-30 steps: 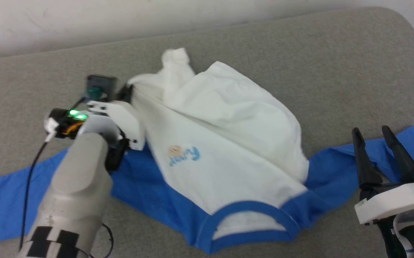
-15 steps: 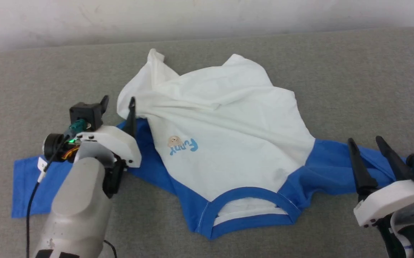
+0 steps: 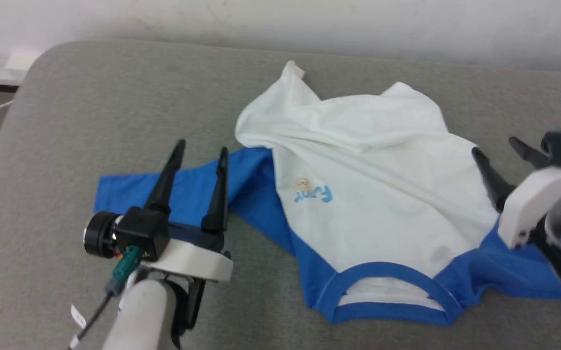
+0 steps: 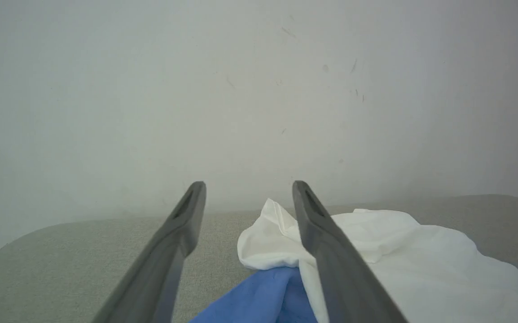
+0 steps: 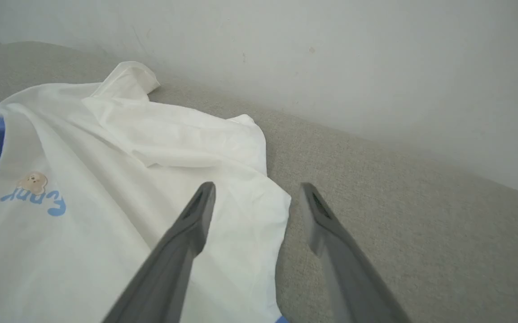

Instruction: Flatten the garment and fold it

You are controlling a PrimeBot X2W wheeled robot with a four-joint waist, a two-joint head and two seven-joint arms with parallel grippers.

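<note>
Writing: blue lettering (image 3: pixel 314 196) on the chest of the garment (image 3: pixel 373 194), just beside a small tan bear print (image 3: pixel 302 183). It reads upside down in the head view. The first letter looks like an "F"; the rest is too blurred to read. A small white tag (image 3: pixel 78 318) hangs on the left arm's cable; nothing can be read on it.

Garment position: lies on the grey fabric-covered bench (image 3: pixel 91 97), right of centre, with the blue neck band (image 3: pixel 387 291) toward the robot and the hem toward the pale wall (image 3: pixel 280 19). The white body is rumpled, with a long crease across its far half. The far-left hem corner is folded over and stands up a little. The left sleeve (image 3: pixel 130 194) lies spread out to the left. The right sleeve (image 3: pixel 514 277) is bunched at the lower right.

Left hand (image 3: pixel 201 147): fingers spread wide, nothing between them, holding nothing. It sits over the left sleeve and its body covers the sleeve's near edge in the head view. In the left wrist view the fingers point toward the wall, with the folded white corner just past the right fingertip.

Right hand (image 3: pixel 493 146): fingers also wide apart and empty, at the garment's right edge. In the right wrist view one finger lies over white cloth and the other over bare bench. Its white housing hides part of the right sleeve in the head view.
</note>
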